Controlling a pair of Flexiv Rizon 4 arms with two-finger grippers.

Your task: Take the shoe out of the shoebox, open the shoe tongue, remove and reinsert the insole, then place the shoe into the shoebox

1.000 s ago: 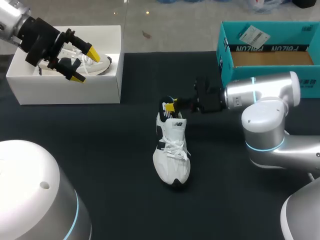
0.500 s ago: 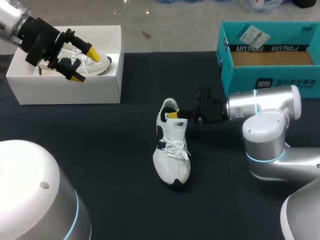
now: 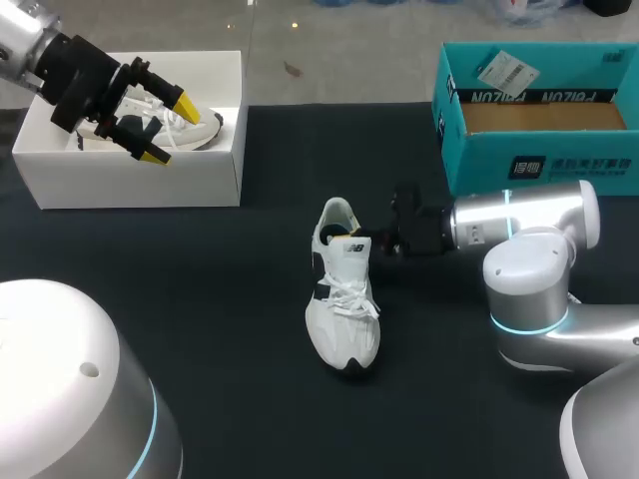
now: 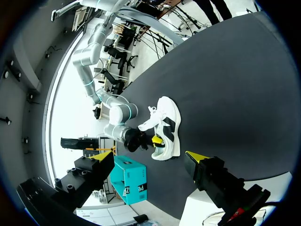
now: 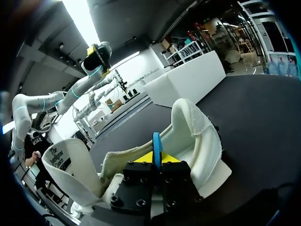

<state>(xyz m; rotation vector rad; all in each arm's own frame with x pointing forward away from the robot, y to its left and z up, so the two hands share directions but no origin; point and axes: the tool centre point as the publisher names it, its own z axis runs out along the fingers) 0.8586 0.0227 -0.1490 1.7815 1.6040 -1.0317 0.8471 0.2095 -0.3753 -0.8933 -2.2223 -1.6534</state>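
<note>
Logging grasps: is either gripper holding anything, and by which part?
The right gripper seems to pinch the insole by its blue edge, inside the shoe. The left gripper, open above the white box, holds nothing.

Two shoes are showing: table shoe (image 3: pixel 342 299), boxed shoe (image 3: pixel 185 125). Two boxes are sitting out: white box (image 3: pixel 130 180), teal box (image 3: pixel 539 150). Two arms are showing: left arm (image 3: pixel 28 45), right arm (image 3: pixel 519 215). Two grippers: left gripper (image 3: pixel 168 130), right gripper (image 3: pixel 347 236). One insole (image 5: pixel 157 149) is probably showing, edge-on.
</note>
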